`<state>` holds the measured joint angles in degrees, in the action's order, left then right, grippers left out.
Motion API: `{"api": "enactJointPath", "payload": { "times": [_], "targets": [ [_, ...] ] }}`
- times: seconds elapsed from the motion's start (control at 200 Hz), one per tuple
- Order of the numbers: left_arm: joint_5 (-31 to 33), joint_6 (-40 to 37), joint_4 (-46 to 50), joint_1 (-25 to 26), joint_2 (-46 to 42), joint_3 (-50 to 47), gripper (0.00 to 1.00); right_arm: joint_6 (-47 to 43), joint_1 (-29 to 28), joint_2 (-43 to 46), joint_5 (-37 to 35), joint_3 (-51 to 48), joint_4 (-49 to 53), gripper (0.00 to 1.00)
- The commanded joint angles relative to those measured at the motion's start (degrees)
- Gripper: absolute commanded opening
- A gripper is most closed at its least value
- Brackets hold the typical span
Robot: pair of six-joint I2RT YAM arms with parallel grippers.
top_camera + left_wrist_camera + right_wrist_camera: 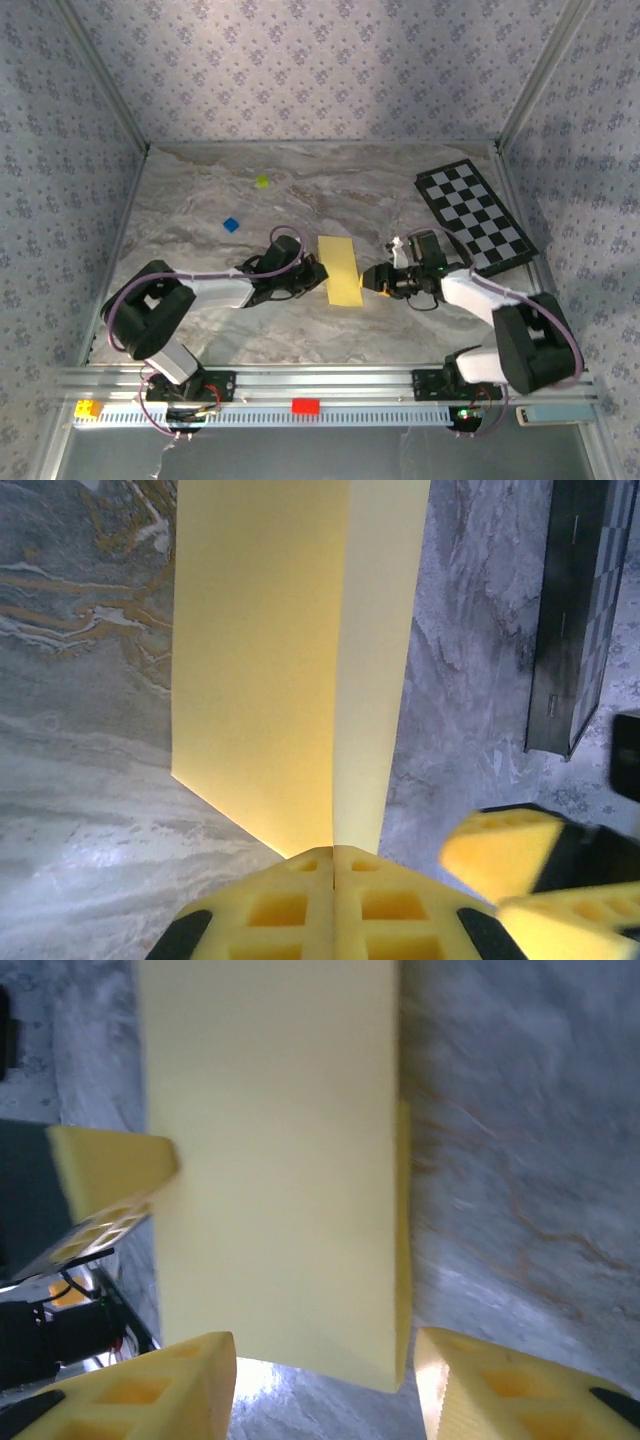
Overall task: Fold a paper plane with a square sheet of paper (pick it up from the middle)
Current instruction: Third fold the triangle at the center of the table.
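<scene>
The square sheet of paper [341,270] lies mid-table, folded in two into a long yellow rectangle, not a pointed paper plane. My left gripper [319,273] is at its left edge. In the left wrist view the folded sheet [270,660] runs straight into the pressed-together jaws of the left gripper [333,852], which is shut on it. My right gripper [369,280] sits just off the sheet's right edge. In the right wrist view the paper [270,1160] hangs ahead of the right gripper [325,1375], whose jaws stand apart and touch nothing.
A black-and-white checkered board [476,218] lies at the back right, also seen edge-on [578,610]. A small blue block [231,225] and a tiny yellow-green block [262,181] sit behind the left arm. Patterned walls close three sides.
</scene>
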<state>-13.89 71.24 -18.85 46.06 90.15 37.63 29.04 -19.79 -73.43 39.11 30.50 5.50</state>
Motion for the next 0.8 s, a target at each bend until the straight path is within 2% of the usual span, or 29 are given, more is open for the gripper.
{"api": "enactJointPath", "payload": {
  "times": [0.0, 0.075, 0.24, 0.42, 0.555, 0.795],
  "targets": [
    [2.11, 0.21, 4.61, -0.21, -3.41, -1.06, 0.02, -6.40, -3.64, 6.09, -7.63, 2.21, 5.30, 0.53],
    [2.51, 0.21, 6.05, -0.23, -4.43, -1.28, 0.02, -10.01, -8.89, 10.00, -13.40, 0.44, 2.29, 0.55],
    [2.33, 0.56, 5.32, -0.27, -4.65, -1.26, 0.02, -24.66, -28.72, 17.21, -33.71, -7.94, -10.99, 0.58],
    [2.37, 0.83, 4.95, -0.27, -4.37, -1.07, 0.02, -35.56, -42.20, 15.66, -47.98, -10.08, -17.39, 0.63],
    [2.12, 0.91, 5.05, -0.26, -4.27, -0.96, 0.02, -39.11, -48.41, 9.26, -60.63, -8.94, -21.29, 0.65],
    [2.14, 0.92, 5.05, -0.25, -4.17, -0.89, 0.02, -41.11, -50.86, -2.38, -68.02, -6.40, -29.04, 0.65]
  ]
}}
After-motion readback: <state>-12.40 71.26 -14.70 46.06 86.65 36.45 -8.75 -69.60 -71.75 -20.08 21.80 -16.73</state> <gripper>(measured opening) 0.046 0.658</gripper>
